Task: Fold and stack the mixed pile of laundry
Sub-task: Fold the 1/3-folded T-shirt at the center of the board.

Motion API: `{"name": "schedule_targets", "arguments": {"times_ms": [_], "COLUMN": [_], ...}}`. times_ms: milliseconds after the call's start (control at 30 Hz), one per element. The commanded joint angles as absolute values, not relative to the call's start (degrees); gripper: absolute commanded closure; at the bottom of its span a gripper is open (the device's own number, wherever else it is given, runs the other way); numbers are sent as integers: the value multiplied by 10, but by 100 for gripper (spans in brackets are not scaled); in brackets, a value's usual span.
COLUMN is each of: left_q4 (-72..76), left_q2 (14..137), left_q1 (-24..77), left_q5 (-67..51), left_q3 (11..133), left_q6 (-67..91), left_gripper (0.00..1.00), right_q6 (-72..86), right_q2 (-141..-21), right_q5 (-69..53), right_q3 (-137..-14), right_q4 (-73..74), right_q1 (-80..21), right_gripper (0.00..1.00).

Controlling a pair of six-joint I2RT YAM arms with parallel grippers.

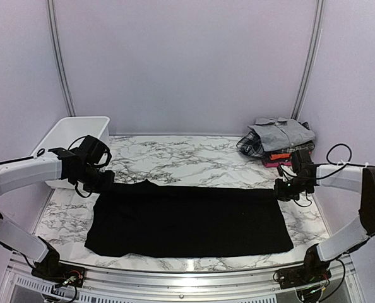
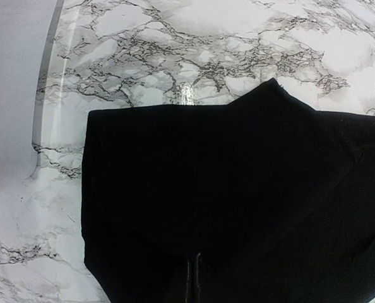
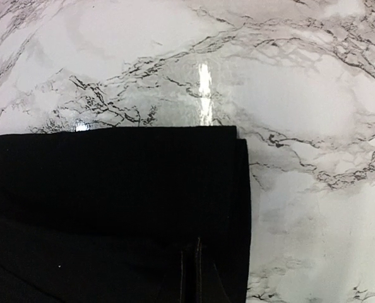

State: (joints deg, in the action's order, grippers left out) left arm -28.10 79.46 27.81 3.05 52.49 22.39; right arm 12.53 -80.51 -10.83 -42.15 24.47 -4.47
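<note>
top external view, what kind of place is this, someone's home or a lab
Most likely a robot test booth, not a home: plain panel walls with metal rails, two robot arms bolted at the edge of a marble-patterned table, and a black cloth spread out near a stack of folded clothes.

Mid-left of frame: white basket (image 1: pixel 71 134), at far-left corner of marble table (image 1: pixel 187 158). Across upper frame: plain pale wall (image 1: pixel 187 63), crossed by two slanting metal poles (image 1: pixel 59 57).
</note>
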Motion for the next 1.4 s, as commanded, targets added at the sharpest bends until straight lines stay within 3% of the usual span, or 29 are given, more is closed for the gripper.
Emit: {"name": "schedule_targets", "arguments": {"times_ms": [0, 133, 567, 833, 1100, 1167, 1267, 1367], "left_q4": [-289, -322, -324, -352, -348, -348, -352, -359], "left_q2": [784, 775, 743, 743, 756, 753, 735, 717], "left_q1": [277, 277, 277, 277, 277, 277, 277, 277], "left_q5": [51, 61, 32, 28, 25, 19, 3, -33], "left_q3": [555, 590, 487, 529, 479, 470, 469, 478], "left_q6": [221, 208, 227, 214, 218, 215, 214, 208], "left_gripper": [100, 100, 100, 100, 100, 100, 81, 73], "right_q6": [139, 139, 183, 180, 184, 193, 207, 208], "right_q2": [-795, -771, -797, -799, -816, -813, -795, -783], "right_q5": [-94, -78, -99, -90, -88, -85, -72, -58], "right_q3": [-468, -489, -415, -461, -436, -431, -435, -455], "right_q4": [268, 300, 271, 300, 296, 300, 312, 320], "right_q1": [-37, -32, -27, -26, -25, -25, -24, -21], "right_gripper": [100, 100, 100, 100, 100, 95, 72, 65]}}
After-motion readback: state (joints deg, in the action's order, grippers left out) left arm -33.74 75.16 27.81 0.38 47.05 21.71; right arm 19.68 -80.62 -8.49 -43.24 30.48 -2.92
